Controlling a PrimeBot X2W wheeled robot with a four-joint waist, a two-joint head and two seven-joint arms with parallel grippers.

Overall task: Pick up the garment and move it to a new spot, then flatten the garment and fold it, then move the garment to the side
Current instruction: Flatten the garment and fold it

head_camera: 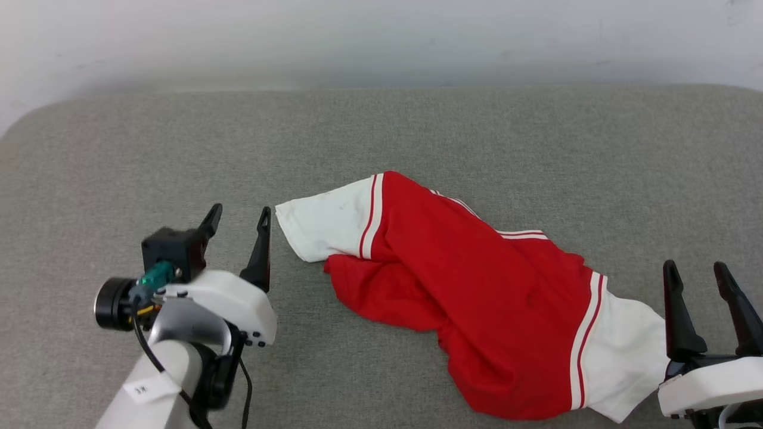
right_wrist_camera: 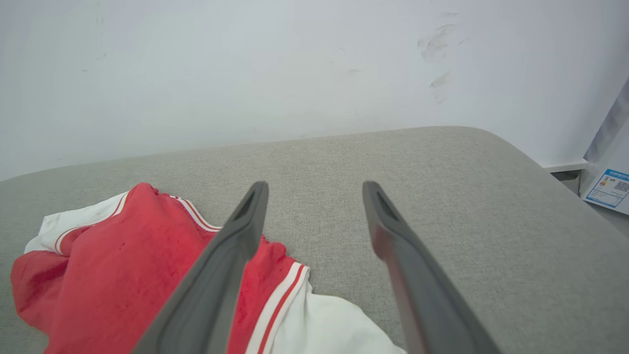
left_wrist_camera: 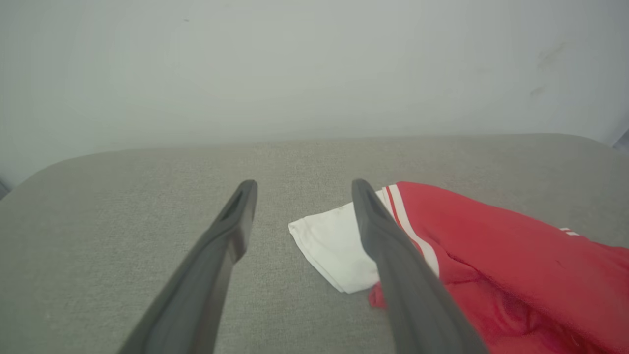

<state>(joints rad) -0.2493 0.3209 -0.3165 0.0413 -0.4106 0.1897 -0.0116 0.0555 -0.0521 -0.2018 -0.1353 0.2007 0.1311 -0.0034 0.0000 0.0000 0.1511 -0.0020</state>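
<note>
Garment [head_camera: 477,280] crumpled on grey fabric surface [head_camera: 179,149], left gripper [head_camera: 240,210] spread wide, empty, just beside its left end, right gripper [head_camera: 694,266] spread wide, empty, at its right end, blue-white label [right_wrist_camera: 608,189] past the surface's edge, text unreadable, scuffed white wall [head_camera: 381,36] behind

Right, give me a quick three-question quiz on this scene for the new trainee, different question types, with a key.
1. True or false: the left hand is shut on the jersey.
2. Which part of the jersey lies nearest the right hand? A. collar B. white sleeve C. chest lettering
3. In one word, what colour is the padded surface under the jersey?

Key: 1. False, it is open and beside the cloth, not on it. 2. B. 3. Grey.
</note>
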